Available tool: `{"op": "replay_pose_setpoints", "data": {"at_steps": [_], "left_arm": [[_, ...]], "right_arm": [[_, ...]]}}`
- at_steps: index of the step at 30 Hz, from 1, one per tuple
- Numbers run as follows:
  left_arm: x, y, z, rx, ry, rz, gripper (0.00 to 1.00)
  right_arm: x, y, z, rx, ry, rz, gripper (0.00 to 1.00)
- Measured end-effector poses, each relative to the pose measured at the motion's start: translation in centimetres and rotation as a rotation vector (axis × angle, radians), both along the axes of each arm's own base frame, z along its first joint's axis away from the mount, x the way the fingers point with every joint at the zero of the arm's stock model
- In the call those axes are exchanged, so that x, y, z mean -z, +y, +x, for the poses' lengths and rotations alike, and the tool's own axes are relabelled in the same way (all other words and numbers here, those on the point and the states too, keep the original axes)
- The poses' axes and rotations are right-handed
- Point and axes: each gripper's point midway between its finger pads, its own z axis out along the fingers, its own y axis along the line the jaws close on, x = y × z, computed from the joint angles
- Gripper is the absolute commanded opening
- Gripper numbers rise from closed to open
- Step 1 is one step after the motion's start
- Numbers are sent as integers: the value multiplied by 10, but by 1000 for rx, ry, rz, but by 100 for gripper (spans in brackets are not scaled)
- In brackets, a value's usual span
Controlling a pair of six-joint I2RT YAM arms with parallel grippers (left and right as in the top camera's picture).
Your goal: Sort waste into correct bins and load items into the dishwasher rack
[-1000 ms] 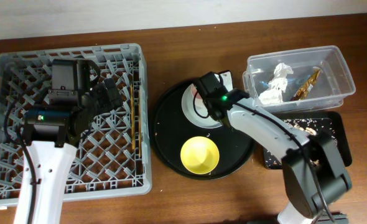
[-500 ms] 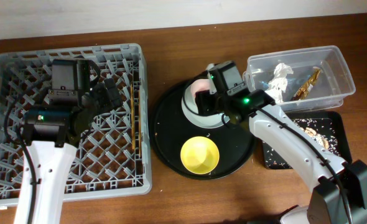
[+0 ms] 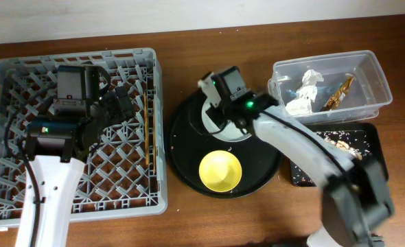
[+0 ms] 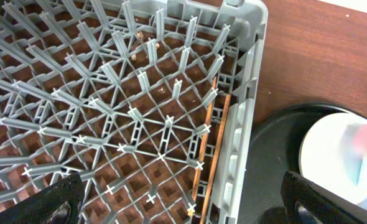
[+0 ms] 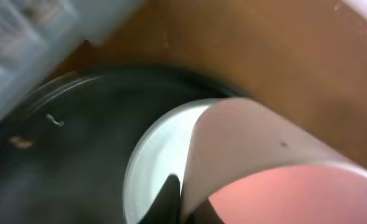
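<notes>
My right gripper (image 3: pixel 216 95) is over the far edge of the pale round plate (image 3: pixel 220 122), which lies on the large round black tray. In the right wrist view it (image 5: pixel 182 200) is shut on the wall of the small pink cup (image 5: pixel 264 168), held tilted just above the plate (image 5: pixel 158 158). The yellow bowl (image 3: pixel 220 170) sits on the tray's near side. My left gripper (image 4: pixel 183 205) is open and empty above the grey dishwasher rack (image 3: pixel 72 57). The wooden chopsticks (image 3: pixel 148 130) lie along the rack's right wall (image 4: pixel 209 149). A blurred pale-blue shape (image 4: pixel 365 155) shows on the plate.
The round black tray (image 3: pixel 185 147) lies between rack and bins. The clear tub (image 3: pixel 375 77) at the back right holds the white napkin (image 3: pixel 304 90) and brown-gold wrapper (image 3: pixel 340 92). The shallow black tray (image 3: pixel 371 138) in front of it holds brown crumbs (image 3: pixel 340 141).
My right gripper has taken the pink cup off the plate and swung left and toward the far tray edge with it. The left arm has not moved.
</notes>
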Motion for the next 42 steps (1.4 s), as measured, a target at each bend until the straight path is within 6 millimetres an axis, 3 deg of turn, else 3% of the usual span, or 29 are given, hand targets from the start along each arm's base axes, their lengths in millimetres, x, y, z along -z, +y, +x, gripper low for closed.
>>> {"op": "replay_pose_setpoints", "data": {"at_steps": [1, 2, 4, 5, 7, 9, 11, 13, 14, 16, 18, 22, 23, 29, 30, 31, 33, 36, 38, 39, 40, 42], "left_arm": [[0, 0, 0, 0, 1, 0, 99], [0, 0, 0, 0, 0, 0, 99], [0, 0, 0, 0, 2, 1, 99], [0, 0, 0, 0, 2, 0, 99], [0, 0, 0, 0, 1, 0, 99], [-4, -13, 6, 48, -25, -59, 99], [-22, -85, 3, 442, -80, -274, 99], [-60, -156, -41, 958, -179, -527, 100], [-75, -169, -56, 1086, -222, -600, 99], [-106, -184, -82, 1303, -338, -731, 99], [-122, -188, -97, 1407, -393, -809, 99], [-127, -211, -123, 1533, -382, -855, 98], [-124, -217, -126, 1542, -373, -836, 94], [-117, -226, -128, 1551, -361, -791, 73], [-117, -225, -126, 1547, -361, -787, 67], [-116, -225, -124, 1538, -361, -780, 54], [-114, -221, -120, 1520, -364, -768, 47], [-114, -220, -118, 1512, -365, -763, 38], [-111, -215, -109, 1476, -366, -740, 28], [-98, -201, -91, 1344, -305, -696, 28], [-82, -179, -70, 1183, -241, -635, 28], [-30, -119, -47, 795, -18, -485, 29]], "right_arm": [[-82, 6, -11, 2, -98, 121, 4], [-135, -2, -31, 9, -145, 206, 4], [-203, -35, -77, 20, -170, 380, 4], [-221, -45, -95, -1, -158, 462, 4], [-228, -45, -117, -125, 15, 688, 4], [-225, -41, -130, -189, 138, 787, 4], [-223, -32, -142, -308, 240, 879, 4], [-233, -23, -152, -455, 263, 969, 4], [-238, -21, -155, -500, 268, 1001, 4], [-245, -18, -163, -571, 255, 1031, 4], [-253, -14, -172, -655, 234, 1061, 4], [-262, 2, -191, -790, 228, 1076, 4], [-263, 7, -194, -816, 227, 1074, 4], [-268, 8, -194, -865, 179, 1074, 4], [-267, 8, -194, -857, 186, 1073, 4], [-266, 8, -195, -847, 199, 1073, 4], [-261, 8, -191, -819, 200, 1052, 7], [-259, 8, -190, -808, 199, 1043, 70], [-258, 6, -186, -790, 197, 1040, 76], [-256, -5, -174, -726, 183, 1035, 77], [-251, -14, -163, -650, 185, 1026, 78], [-219, -42, -138, -366, 249, 937, 82]]}}
